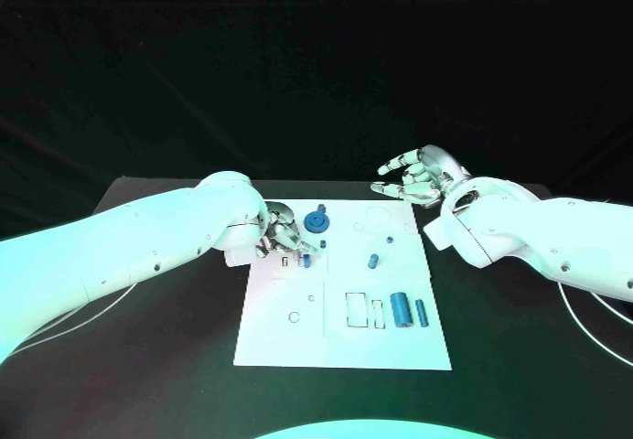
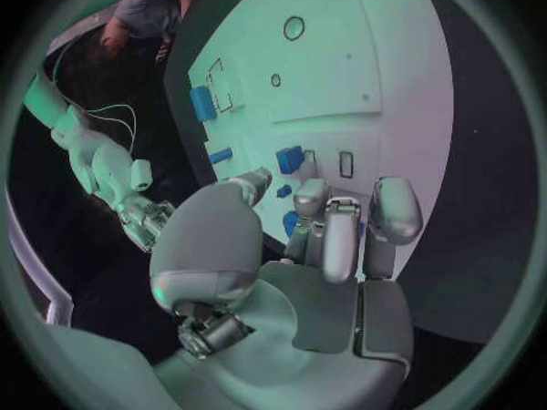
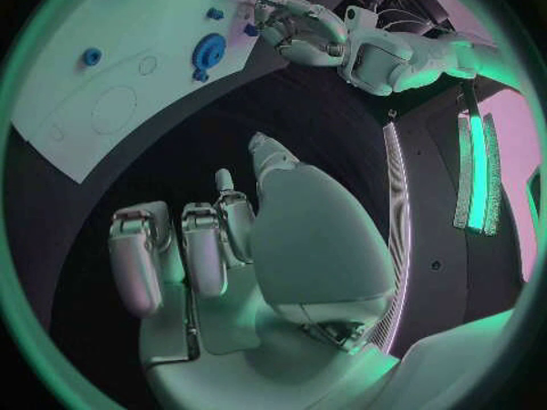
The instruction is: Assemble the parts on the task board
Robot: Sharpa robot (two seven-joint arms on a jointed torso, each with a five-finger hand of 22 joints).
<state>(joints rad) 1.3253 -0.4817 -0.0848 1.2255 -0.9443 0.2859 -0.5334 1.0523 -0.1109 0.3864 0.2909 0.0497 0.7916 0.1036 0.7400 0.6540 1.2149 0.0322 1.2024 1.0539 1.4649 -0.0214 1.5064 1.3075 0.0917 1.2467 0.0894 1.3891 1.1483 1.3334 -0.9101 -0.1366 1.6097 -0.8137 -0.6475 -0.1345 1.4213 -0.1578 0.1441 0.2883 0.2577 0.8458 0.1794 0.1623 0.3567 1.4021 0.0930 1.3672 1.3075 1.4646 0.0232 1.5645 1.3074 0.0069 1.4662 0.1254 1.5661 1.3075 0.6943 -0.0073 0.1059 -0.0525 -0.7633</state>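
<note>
Here, on the black table [image 1: 158,366], a white task board [image 1: 346,343] bearing several blue parts. Over its far-left portion, the left hand [image 1: 280,240], fingers curled down close together beside a small blue part [image 1: 306,261]; whether anything pinched, cannot tell. Beyond the board's far right corner, the right hand [image 1: 417,177], raised off the table, fingers apart and holding nothing. Near the far edge, a round blue gear [image 1: 316,220]; toward the near right, two blue cylinders [image 1: 400,311] lying side by side; mid-board, a small blue peg [image 1: 373,261].
</note>
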